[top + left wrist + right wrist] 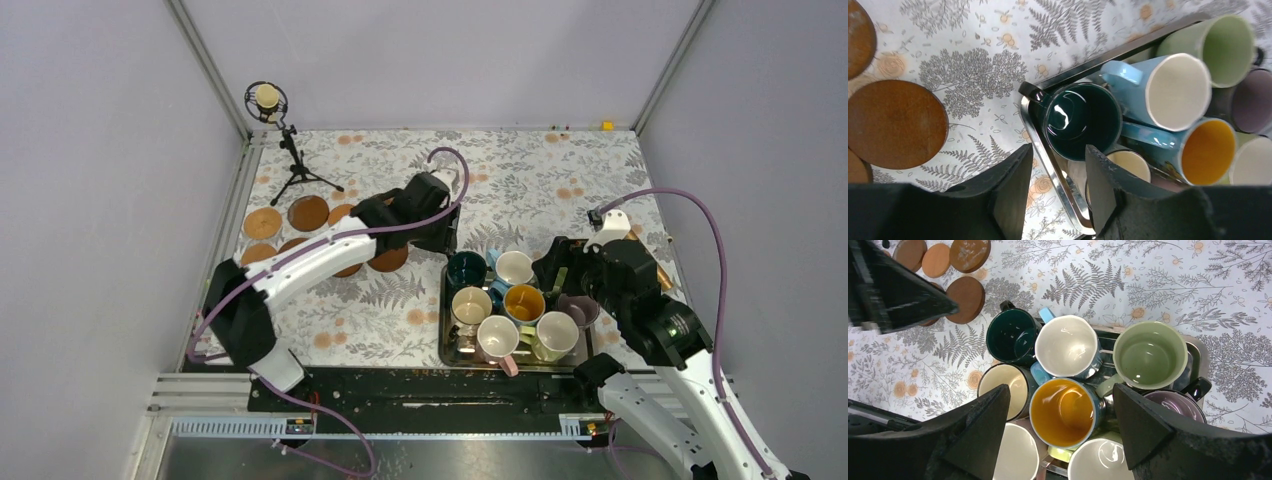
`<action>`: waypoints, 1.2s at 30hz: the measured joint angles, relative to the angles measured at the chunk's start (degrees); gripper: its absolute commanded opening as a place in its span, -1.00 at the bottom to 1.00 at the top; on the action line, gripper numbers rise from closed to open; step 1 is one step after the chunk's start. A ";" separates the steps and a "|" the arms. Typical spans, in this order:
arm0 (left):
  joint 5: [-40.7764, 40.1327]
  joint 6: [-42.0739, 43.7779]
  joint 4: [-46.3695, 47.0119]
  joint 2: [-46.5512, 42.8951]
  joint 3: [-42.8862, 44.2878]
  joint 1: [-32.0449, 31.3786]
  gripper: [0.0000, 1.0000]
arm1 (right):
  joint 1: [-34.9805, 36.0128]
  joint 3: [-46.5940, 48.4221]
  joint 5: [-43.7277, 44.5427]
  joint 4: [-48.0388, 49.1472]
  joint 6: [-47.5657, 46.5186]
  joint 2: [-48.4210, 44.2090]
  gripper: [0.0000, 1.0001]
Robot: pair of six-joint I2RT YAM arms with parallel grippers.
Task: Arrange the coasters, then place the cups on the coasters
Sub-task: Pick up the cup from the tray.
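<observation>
Several brown coasters [308, 212] lie on the floral cloth at the left; one coaster [895, 124] fills the left of the left wrist view. Several cups stand packed in a steel tray [443, 320]. Among them are a dark green cup [1082, 120], a light blue cup [1178, 90], a yellow-orange cup [1068, 412] and a pale green cup [1149, 355]. My left gripper [1057, 155] hovers half-closed over the tray's rim [1048, 165] beside the dark green cup, with nothing between its jaws. My right gripper [1061, 387] stands wide open above the yellow-orange cup.
A microphone on a small tripod [290, 150] stands at the back left, behind the coasters. A small yellow block [606, 126] sits at the far edge. Grey walls close in the table on three sides.
</observation>
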 measured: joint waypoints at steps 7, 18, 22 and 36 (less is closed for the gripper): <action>0.39 -1.22 -0.76 7.45 0.17 -0.20 -0.13 | 0.00 -1.40 -0.39 0.42 -0.61 -0.39 0.68; 1.73 -1.88 0.44 11.06 -0.04 -0.31 -0.09 | 0.00 -1.42 -1.46 0.44 -0.72 -0.20 0.69; 2.03 0.42 1.53 8.85 -1.38 0.04 0.01 | 0.00 -1.42 -1.57 0.39 -0.72 -0.09 0.69; 5.53 0.94 0.11 7.37 1.55 1.70 -0.10 | 0.00 -1.42 -1.90 0.39 -0.72 0.79 0.70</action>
